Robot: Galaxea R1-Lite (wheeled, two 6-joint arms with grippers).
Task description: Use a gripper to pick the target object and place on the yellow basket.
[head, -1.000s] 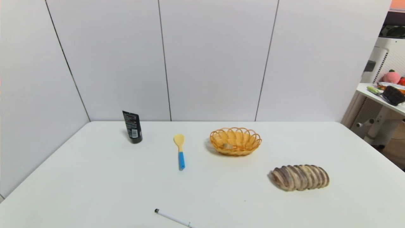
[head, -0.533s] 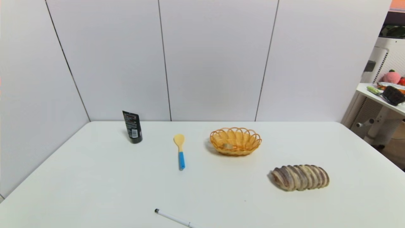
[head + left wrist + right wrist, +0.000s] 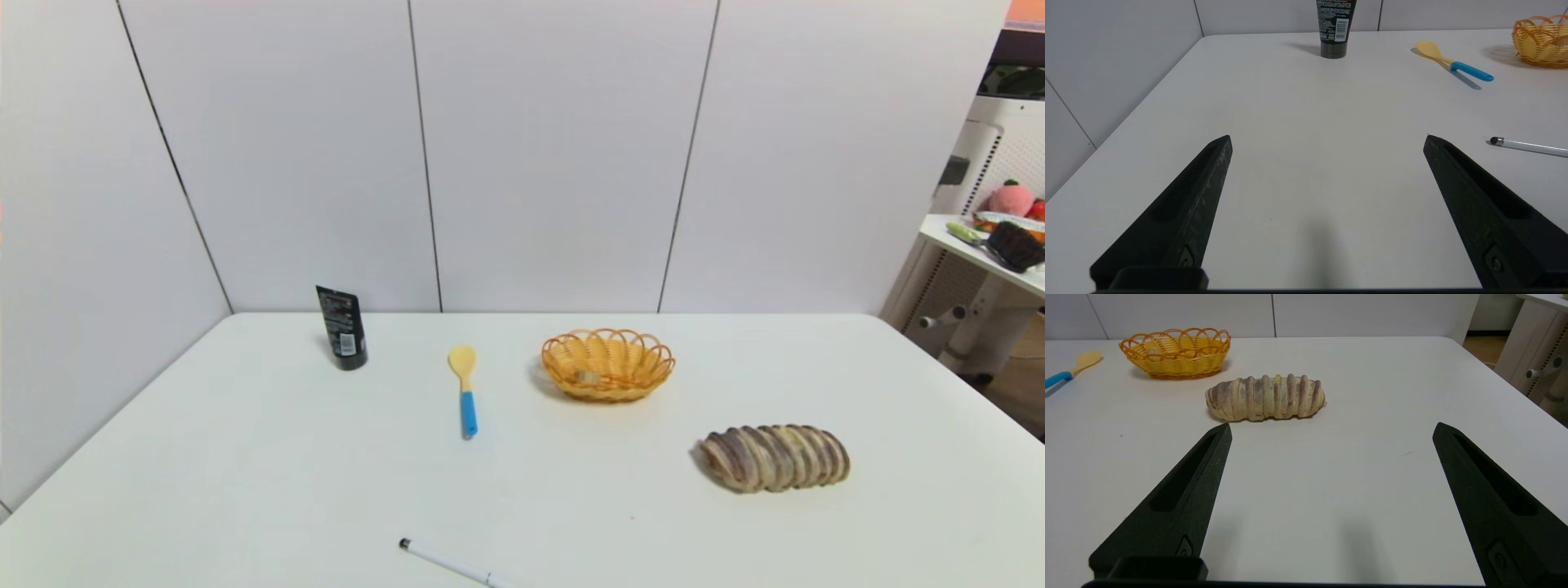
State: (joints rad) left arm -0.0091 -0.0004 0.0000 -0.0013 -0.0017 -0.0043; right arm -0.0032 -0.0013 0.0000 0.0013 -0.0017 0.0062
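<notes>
Head view: small tan lump (image 3: 587,376) already lying inside the basket (image 3: 608,364), toward its left end, on the woven floor. No arm over the table (image 3: 245,457) here. Long striped loaf (image 3: 774,457) right of and nearer than the basket; spoon (image 3: 465,390) just left of it; black tube (image 3: 341,327) farther left, upright near the wall; pen (image 3: 447,562) at the near edge.

Risks, as a judgement only:
- Wrong pick — the loaf is bigger, closer and squarely ahead of the right gripper, so easily taken for the target.
- Re-grasping the lump (if attempted at all) would mean reaching down past the looped rim; a finger catching a loop would likely drag or tip the light basket.
- Lump small and rounded, so a pinch off-centre could squirt it out over the rim.
- Sweeping in low from the left could knock the spoon or the pen.

Left gripper (image 3: 1327,139): jaws spread wide, nothing between them, only bare table below; tube and spoon well ahead, pen just beyond the right finger. Right gripper (image 3: 1331,428): jaws likewise wide apart and empty — loaf ahead, apart from both fingers, basket beyond it. Neither touching anything.
</notes>
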